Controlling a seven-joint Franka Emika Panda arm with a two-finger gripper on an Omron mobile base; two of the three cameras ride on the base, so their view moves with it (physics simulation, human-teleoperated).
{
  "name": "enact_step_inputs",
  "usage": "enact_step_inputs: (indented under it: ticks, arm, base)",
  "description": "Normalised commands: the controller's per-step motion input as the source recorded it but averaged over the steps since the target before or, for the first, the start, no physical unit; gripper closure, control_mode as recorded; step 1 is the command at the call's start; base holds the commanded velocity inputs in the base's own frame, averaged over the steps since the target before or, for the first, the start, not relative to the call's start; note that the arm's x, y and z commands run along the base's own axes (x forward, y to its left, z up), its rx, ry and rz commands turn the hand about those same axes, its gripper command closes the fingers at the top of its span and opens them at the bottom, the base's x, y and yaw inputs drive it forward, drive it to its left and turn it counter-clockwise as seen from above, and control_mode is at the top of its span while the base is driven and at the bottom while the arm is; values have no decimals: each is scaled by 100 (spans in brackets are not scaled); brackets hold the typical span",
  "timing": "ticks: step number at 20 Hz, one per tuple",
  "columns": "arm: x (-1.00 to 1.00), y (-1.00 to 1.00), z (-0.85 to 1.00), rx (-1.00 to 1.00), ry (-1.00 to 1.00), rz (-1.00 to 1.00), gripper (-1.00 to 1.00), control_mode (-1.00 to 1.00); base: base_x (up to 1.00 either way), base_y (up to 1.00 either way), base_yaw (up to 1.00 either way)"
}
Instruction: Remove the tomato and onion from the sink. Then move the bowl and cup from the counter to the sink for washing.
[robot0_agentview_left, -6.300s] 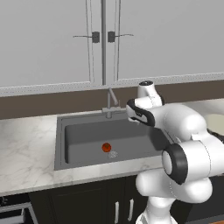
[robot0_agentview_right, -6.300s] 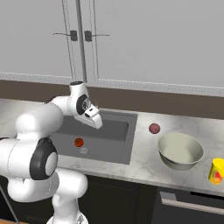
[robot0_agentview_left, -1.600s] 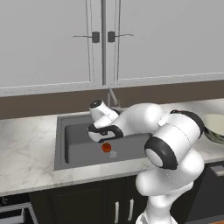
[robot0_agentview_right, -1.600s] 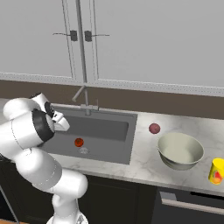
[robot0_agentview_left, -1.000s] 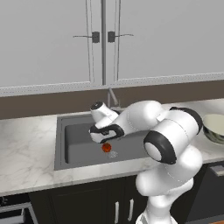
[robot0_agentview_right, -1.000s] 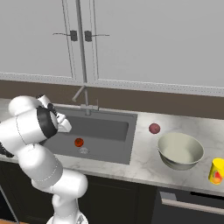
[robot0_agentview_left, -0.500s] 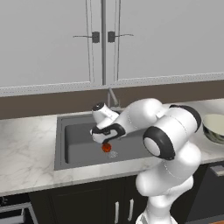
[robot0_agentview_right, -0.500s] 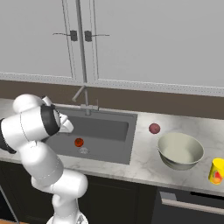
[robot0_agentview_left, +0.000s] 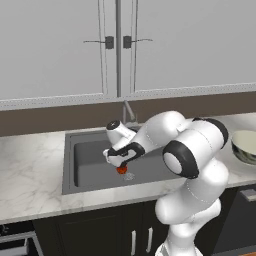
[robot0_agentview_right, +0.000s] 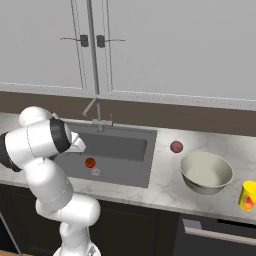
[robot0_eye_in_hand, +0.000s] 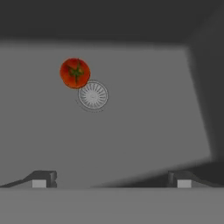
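The tomato lies on the floor of the sink beside the round drain. In the hand view the tomato sits up and to the left, beyond my fingertips. My gripper hangs open well above the sink floor, not yet over the tomato, and nothing is between its fingers. On the counter right of the sink rests the onion. The bowl stands further right, with the yellow cup at the far right.
The grey faucet rises behind the sink at the back wall. White wall cabinets hang above. The sink's dark walls lie below the hand. Dark cabinet fronts run below the counter.
Over several seconds the arm swung from right of the faucet down over the sink. In the last second the hand edged closer to the tomato. Nothing else moved.
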Motion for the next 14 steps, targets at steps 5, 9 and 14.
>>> enact_step_inputs:
  ticks: [5, 9, 14]
  arm:
    - [11, -2, -7, 0, 0, 6, -100, -100]
    - [17, -2, -7, 3, 0, 6, -100, -100]
    - [14, 0, -9, 8, 0, 6, -100, -100]
  base:
    - [0, 0, 0]
    - [0, 0, 0]
    - [0, 0, 0]
